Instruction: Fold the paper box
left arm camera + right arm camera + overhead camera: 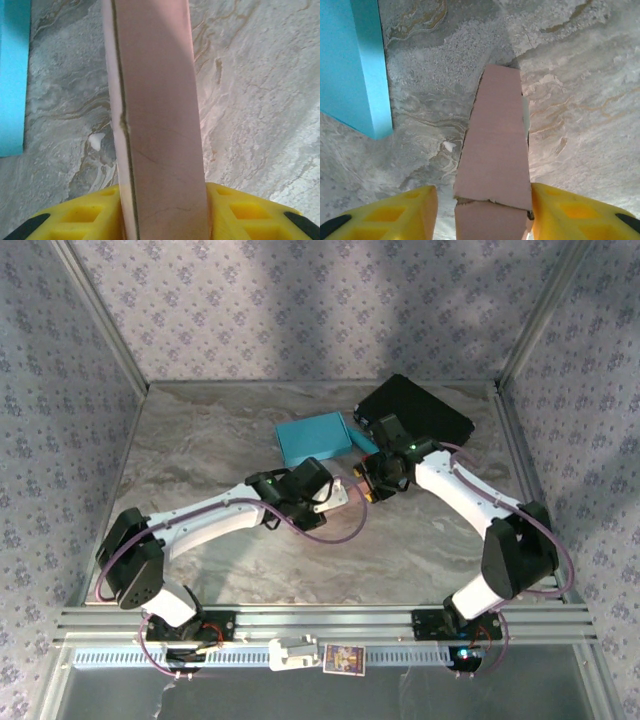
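Clamping pink box (155, 100) w/ L gripper (164, 190) near blue box (12, 75) as anchor; slack in R gripper (484, 192), prob. for regrip

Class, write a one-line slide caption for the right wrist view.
Pink paper box between parted yellow fingers, teal box at left, over marble tabletop.

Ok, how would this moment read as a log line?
stage: mid-fold | left gripper: shut on pink paper box | right gripper: open around it | teal box: on table, not held
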Robot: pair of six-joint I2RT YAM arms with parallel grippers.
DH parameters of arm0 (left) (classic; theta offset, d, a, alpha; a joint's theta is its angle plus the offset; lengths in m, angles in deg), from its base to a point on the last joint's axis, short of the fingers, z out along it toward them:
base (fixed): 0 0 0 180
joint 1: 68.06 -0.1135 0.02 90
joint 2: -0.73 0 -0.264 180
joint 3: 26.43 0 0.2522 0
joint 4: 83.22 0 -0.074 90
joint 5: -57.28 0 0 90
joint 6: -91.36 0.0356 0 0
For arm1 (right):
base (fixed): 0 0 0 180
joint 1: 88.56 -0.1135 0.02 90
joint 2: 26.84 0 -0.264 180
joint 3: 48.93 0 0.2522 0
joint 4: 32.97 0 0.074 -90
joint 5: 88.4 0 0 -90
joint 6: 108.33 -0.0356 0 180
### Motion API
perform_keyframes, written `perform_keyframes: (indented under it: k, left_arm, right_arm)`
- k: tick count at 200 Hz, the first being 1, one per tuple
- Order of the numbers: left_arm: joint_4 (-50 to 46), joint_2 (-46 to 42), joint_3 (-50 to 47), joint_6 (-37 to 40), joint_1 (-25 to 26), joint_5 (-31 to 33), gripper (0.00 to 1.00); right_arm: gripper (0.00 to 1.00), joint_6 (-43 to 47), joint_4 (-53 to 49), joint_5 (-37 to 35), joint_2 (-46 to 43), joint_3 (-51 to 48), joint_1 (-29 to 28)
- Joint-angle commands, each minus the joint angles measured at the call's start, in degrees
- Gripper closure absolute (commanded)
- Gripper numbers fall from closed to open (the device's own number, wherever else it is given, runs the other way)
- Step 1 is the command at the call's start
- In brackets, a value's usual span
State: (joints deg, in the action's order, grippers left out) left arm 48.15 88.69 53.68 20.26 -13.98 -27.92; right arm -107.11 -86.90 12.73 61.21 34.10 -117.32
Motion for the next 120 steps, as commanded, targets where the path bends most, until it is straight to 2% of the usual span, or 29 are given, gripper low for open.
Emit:
perform_keyframes:
  k: [1,22,79,120]
  left_arm:
    - [-0.84,-1.79,0.74,3.95,-0.88,-7.83,0.59]
    - [-1.74,-0.62,2.17,5.16,-1.82,-10.82,0.59]
    - [-2.55,4.07,6.57,7.18,-3.55,-13.73,0.59]
    - [-2.24,5.90,8.03,8.26,-3.76,-14.14,0.59]
  right_arm:
    - [0.38,-1.23,-3.84,-1.21,-3.32,0.91,0.18]
    - [0.33,-1.56,-4.26,-0.66,-4.54,0.70,0.00]
    - [0.34,-3.57,-4.47,1.87,-5.13,-2.89,-1.73]
    - [0.43,-3.64,-2.62,1.14,-3.87,-3.00,-2.01]
